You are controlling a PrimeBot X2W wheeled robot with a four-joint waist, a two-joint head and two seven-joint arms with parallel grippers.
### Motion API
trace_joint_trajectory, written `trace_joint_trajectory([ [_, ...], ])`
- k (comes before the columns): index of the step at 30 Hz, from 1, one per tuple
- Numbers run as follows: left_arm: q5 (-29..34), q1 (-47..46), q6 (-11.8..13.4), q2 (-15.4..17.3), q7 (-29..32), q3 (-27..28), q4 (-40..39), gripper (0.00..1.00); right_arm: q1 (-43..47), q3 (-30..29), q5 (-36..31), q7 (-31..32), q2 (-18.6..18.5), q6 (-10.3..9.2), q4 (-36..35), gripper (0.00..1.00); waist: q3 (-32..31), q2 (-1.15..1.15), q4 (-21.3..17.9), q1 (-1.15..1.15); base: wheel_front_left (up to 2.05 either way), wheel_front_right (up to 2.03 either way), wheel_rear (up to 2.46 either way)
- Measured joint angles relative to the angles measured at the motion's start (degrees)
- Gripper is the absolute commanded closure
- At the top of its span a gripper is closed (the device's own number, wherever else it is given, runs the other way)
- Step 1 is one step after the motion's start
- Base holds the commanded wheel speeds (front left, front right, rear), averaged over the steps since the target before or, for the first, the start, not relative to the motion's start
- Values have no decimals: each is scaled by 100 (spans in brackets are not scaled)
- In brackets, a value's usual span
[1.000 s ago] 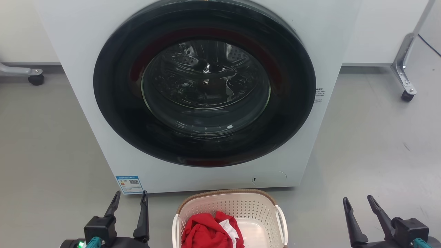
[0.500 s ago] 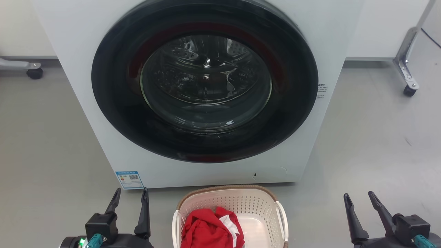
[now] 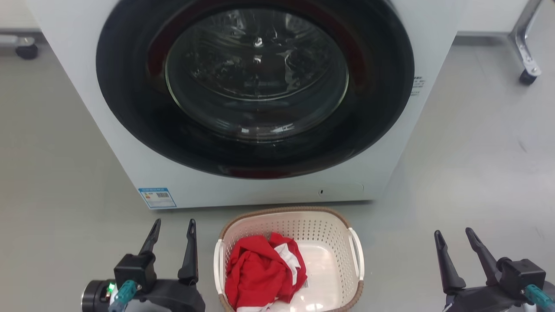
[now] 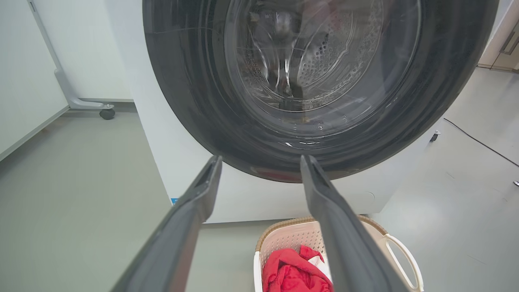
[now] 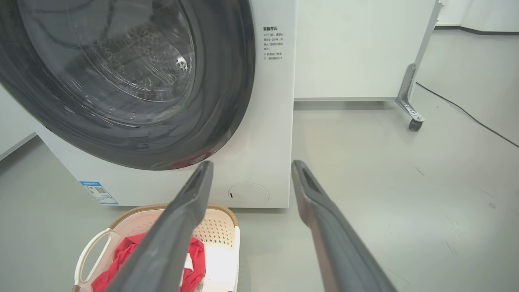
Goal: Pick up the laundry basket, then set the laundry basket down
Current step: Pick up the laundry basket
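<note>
The laundry basket [image 3: 329, 242] stands on the floor just in front of the washing machine, cream-white and perforated, with a brown braided rim and white side handles. A red and white cloth [image 3: 260, 271] lies crumpled in its left half. My left gripper [image 3: 173, 227] stands open to the basket's left, apart from it, holding nothing. My right gripper [image 3: 455, 238] stands open well to the right, also holding nothing. The left wrist view has the basket [image 4: 284, 243] low between and behind my open fingers [image 4: 194, 202]. In the right wrist view the basket [image 5: 219, 231] sits at the lower left.
The white washing machine [image 3: 143, 164] with its shut dark round door [image 3: 256, 82] rises close behind the basket. Metal legs on castors stand at the far right [image 3: 527, 65] and far left [image 3: 26, 50]. A cable [image 5: 466, 109] runs across the grey floor at the right.
The head camera has tipped downward, so the whole scene slid up and more of the basket shows. Both grippers stay open beside the basket, roughly where they were.
</note>
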Motion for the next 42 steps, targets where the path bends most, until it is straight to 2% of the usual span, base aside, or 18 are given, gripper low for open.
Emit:
trace_joint_trajectory([
  [8, 3, -367, 1, -12, 0, -3, -49, 0, -319, -22, 1, 0, 62, 9, 29, 0, 609, 0, -22, 0, 0, 0, 0],
  [28, 2, -1087, 7, -222, -1, 77, 7, 0, -1125, -2, 1, -1, 134, 185, 238, 0, 2147, 1, -133, 0, 0, 0, 0],
  [42, 3, -1546, 8, -302, -1, 79, 352, 0, -1682, 33, 1, -2, 288, 260, 445, 0, 3202, 0, -170, 0, 0, 0, 0],
])
